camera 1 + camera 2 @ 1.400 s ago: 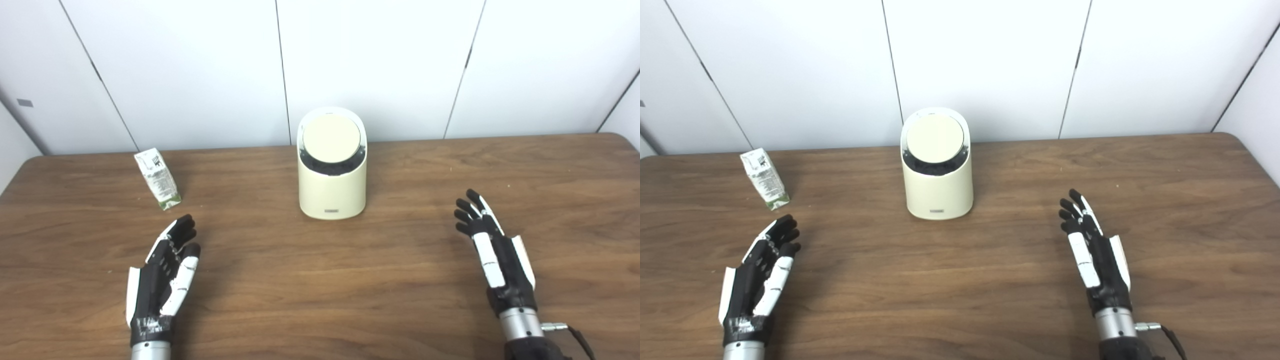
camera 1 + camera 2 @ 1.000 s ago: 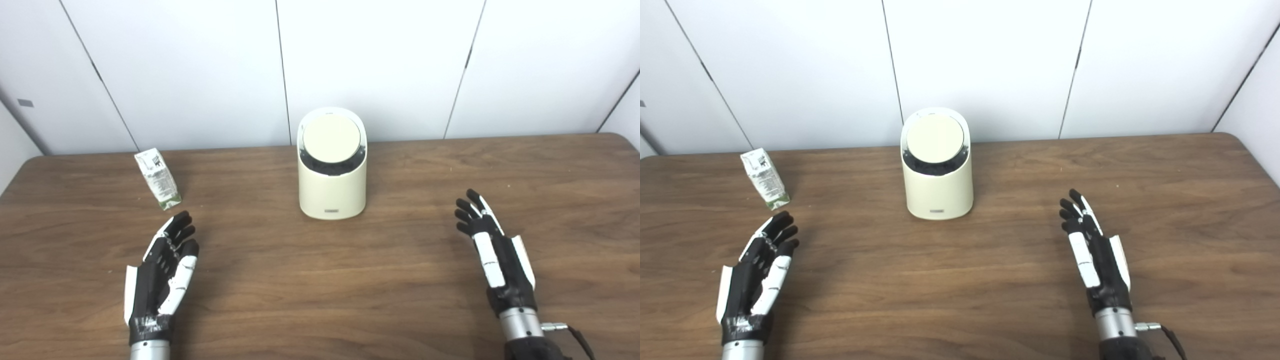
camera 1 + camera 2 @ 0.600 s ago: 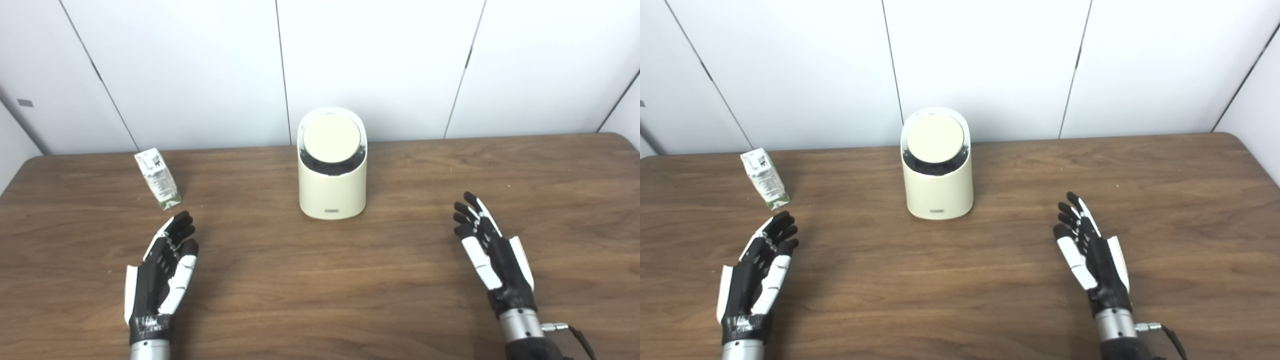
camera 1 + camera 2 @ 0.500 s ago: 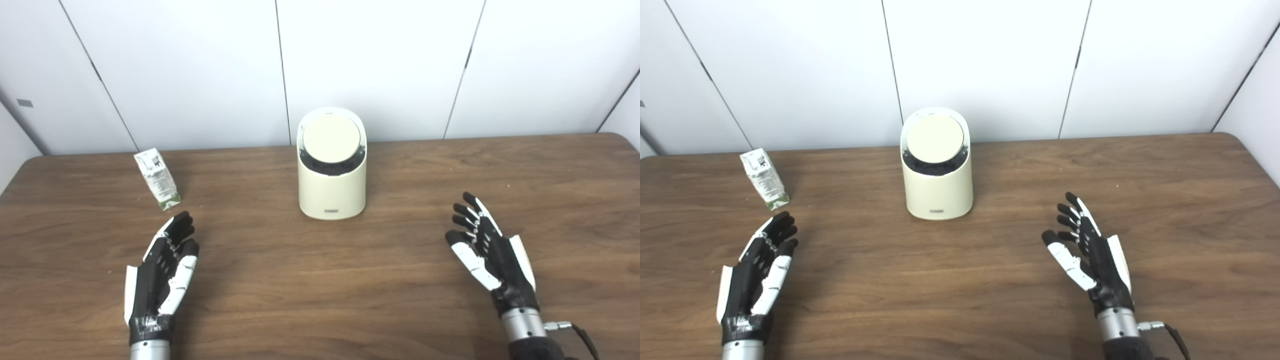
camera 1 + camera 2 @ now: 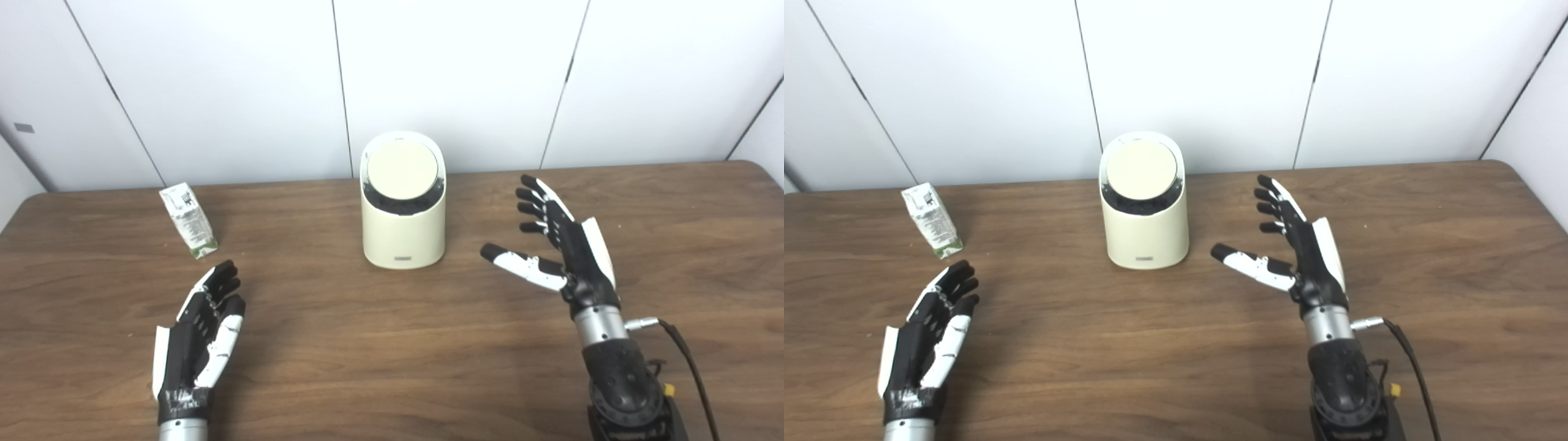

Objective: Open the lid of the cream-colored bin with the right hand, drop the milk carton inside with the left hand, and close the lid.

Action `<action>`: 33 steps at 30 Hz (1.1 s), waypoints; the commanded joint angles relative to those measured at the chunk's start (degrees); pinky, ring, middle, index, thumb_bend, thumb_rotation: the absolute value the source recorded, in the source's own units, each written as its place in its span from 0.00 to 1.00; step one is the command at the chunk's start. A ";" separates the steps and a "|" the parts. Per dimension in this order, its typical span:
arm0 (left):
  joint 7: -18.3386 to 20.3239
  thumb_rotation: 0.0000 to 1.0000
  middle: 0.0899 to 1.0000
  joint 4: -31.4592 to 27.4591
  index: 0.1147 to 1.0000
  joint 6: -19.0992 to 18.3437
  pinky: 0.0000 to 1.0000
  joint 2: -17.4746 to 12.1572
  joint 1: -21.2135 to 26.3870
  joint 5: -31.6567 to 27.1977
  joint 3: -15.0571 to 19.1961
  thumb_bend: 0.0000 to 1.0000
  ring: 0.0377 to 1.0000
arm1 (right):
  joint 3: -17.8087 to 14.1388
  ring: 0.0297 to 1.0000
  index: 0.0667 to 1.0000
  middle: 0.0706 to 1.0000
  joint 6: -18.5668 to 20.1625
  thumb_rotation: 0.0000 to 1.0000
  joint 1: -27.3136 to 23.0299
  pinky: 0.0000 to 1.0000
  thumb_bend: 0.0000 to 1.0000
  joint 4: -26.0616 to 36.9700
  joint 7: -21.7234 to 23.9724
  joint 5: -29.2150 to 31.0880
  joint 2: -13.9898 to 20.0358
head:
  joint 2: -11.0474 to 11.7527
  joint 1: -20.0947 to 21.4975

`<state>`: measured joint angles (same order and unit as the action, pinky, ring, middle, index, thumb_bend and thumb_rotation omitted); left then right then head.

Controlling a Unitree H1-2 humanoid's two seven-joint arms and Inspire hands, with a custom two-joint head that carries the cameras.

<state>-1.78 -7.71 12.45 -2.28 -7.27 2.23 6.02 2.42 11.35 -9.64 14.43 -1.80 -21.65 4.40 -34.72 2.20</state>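
Right hand (image 5: pixel 566 242) hangs spread wide and empty above the bench (image 5: pixel 392 343), just right of my cream-colored bin (image 5: pixel 402 226), whose lid (image 5: pixel 402 171) is down. Left hand (image 5: pixel 199 331) waits near the front, fingers apart, holding nothing; the milk carton (image 5: pixel 188 220) stands beyond it. White wall panels (image 5: pixel 453 79) back the dark wood.

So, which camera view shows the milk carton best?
Neither is clearly better. The left eye view shows the milk carton whole and farther from the picture's edge. The right eye view shows it equally whole, only nearer the left edge.
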 commanded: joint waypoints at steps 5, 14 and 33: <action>-0.54 0.62 0.85 0.19 0.86 -0.27 0.81 0.25 -2.58 1.50 -0.59 0.55 0.84 | 0.44 0.85 0.89 0.86 5.20 0.47 -10.26 0.76 0.87 -0.55 -0.41 -1.16 -2.28 | -0.33 0.25; -0.15 0.60 0.85 0.35 0.86 -0.02 0.82 0.57 -2.60 0.57 -0.77 0.55 0.84 | 1.16 0.87 0.89 0.87 8.37 0.46 -18.58 0.82 0.84 -4.46 -0.14 0.61 -4.44 | -0.51 0.00; -0.28 0.60 0.84 0.41 0.86 -0.08 0.81 1.24 -2.48 0.15 -0.76 0.56 0.83 | 6.83 0.87 0.89 0.86 4.94 0.28 -27.35 0.80 0.88 -18.26 -1.69 -3.68 -1.63 | -0.76 -0.09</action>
<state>-1.82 -8.33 12.12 -1.81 -7.67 3.17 5.71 8.93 17.88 -33.99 -4.83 -2.85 -24.44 2.74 -35.51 1.93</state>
